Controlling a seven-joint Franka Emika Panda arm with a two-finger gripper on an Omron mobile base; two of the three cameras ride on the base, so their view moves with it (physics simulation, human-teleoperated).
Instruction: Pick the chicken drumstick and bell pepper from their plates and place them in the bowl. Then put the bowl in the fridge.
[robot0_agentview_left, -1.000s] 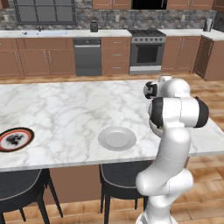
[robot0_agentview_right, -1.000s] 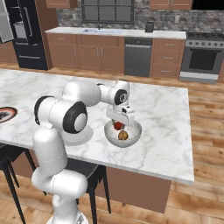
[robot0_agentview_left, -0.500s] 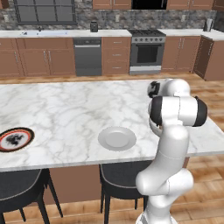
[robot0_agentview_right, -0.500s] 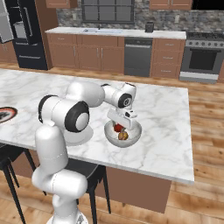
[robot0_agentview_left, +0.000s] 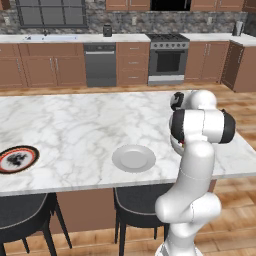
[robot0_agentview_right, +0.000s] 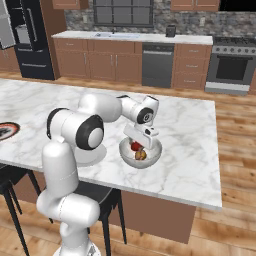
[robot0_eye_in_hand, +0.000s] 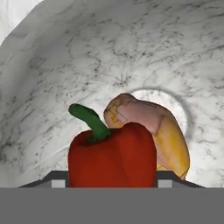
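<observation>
The bell pepper (robot0_eye_in_hand: 112, 155) sits upright inside the white bowl (robot0_agentview_right: 140, 152), its green stem leaning toward eleven o'clock in the hand view. Touching it on the far side, the chicken drumstick (robot0_eye_in_hand: 159, 131) lies with its long axis running from ten o'clock down to four o'clock, the fat golden end lowest. Both rest near the bottom of the bowl, which stands on the marble island (robot0_agentview_right: 190, 135) near its right-hand end.

The gripper (robot0_agentview_right: 139, 140) reaches down into the bowl. In the hand view a grey fingertip (robot0_eye_in_hand: 56, 179) shows on either side of the pepper, so the jaws straddle it, partly spread, but I cannot tell whether they press on it.

The grey-white plate (robot0_agentview_left: 134, 158) and the black-and-red plate (robot0_agentview_left: 17, 159) lie well apart on the island. No writing is readable anywhere.
</observation>
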